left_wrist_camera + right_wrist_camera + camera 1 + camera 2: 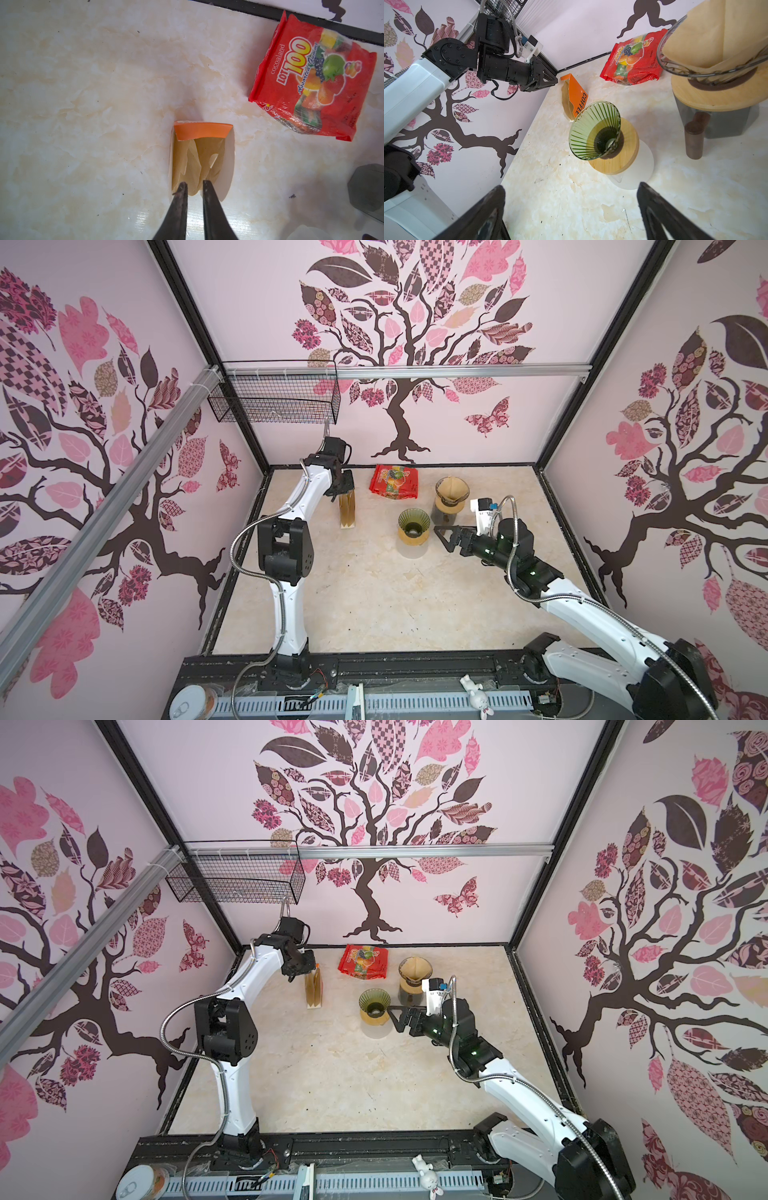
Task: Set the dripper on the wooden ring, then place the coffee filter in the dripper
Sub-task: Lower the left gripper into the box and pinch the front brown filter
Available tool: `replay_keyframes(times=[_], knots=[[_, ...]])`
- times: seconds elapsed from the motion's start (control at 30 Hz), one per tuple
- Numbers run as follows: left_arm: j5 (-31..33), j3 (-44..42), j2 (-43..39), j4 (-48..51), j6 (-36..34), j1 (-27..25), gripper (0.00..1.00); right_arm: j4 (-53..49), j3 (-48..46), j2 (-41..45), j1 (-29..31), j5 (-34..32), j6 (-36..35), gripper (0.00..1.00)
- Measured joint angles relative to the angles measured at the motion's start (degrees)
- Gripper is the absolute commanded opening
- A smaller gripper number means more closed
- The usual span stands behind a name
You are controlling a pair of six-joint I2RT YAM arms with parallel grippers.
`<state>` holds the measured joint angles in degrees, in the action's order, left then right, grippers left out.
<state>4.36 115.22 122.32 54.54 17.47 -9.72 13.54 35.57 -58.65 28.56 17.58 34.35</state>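
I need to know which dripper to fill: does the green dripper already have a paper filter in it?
No, the green dripper shows bare ribbed glass down to its hole.

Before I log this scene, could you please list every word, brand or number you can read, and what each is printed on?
"cocoaland": on the red candy bag.
"LOT 100": on the same bag, in large letters.
"Assorted Gum...": on the same bag; the ending is unclear.
"COFFEE": on the orange filter box.
Fine print along the candy bag's side: too small to read.
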Motion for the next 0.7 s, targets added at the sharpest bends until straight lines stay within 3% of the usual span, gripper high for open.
replay_keyframes(times=[0.7], knots=[[3.6,3.0,5.2,3.2,-1.0,-0.1,0.14,0.0,0.0,0.0,0.0,-0.9,0.0,1.00]])
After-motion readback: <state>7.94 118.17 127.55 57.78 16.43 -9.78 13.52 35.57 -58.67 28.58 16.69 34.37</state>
